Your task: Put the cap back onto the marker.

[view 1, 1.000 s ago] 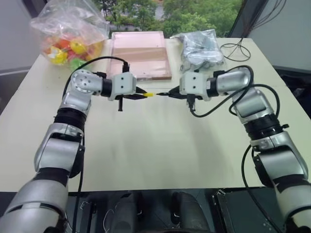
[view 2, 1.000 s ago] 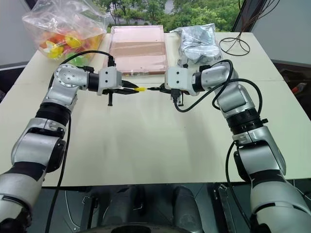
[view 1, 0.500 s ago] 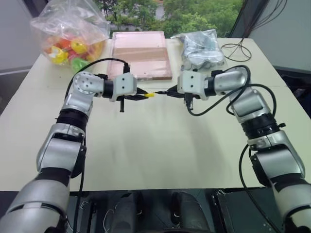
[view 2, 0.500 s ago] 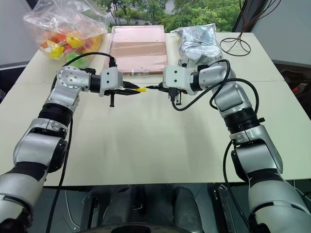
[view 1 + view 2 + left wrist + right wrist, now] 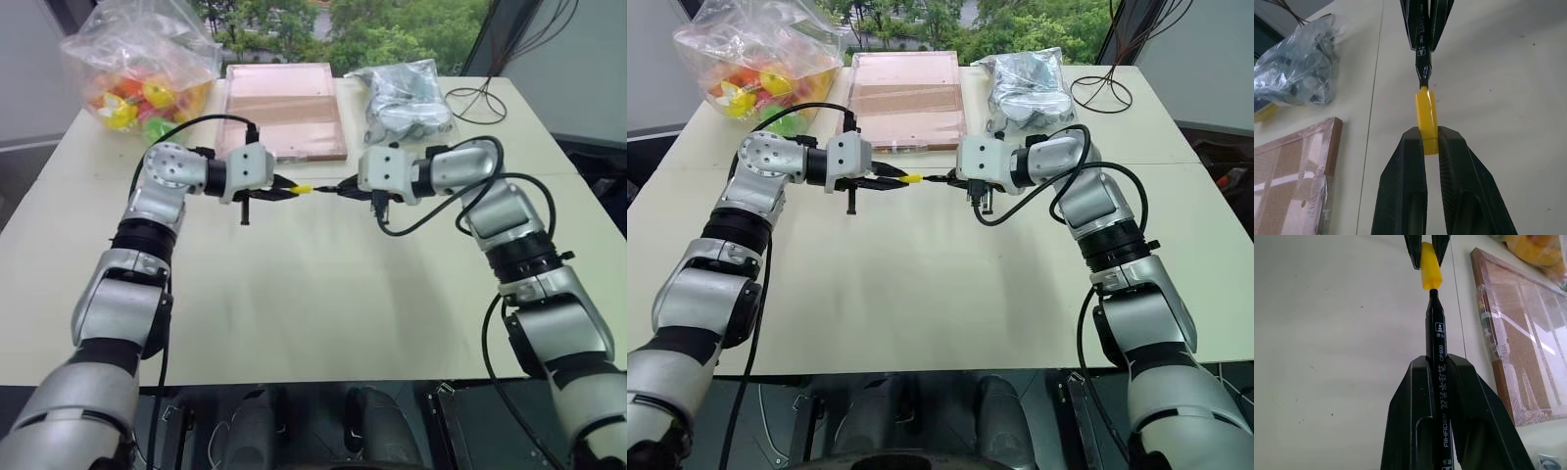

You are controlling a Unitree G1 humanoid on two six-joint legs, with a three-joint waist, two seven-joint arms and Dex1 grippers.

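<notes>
While the cap (image 5: 1426, 122) meets the marker (image 5: 1437, 340) tip to mouth in mid-air above the bench (image 5: 323, 294), it is not yet pushed home; the judgement is that the final press is left. The left gripper (image 5: 291, 192) has its fingers clamped on the cap, pointing toward three o'clock. The right gripper (image 5: 345, 189) has its fingers closed around the marker's barrel, pointing toward nine o'clock. Both arms are raised, forearms bent inward, and the two tips meet at the centre.

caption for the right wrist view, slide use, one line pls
Right gripper holds the black marker tip-first against the yellow cap pinched by the left gripper, above the table.
</notes>
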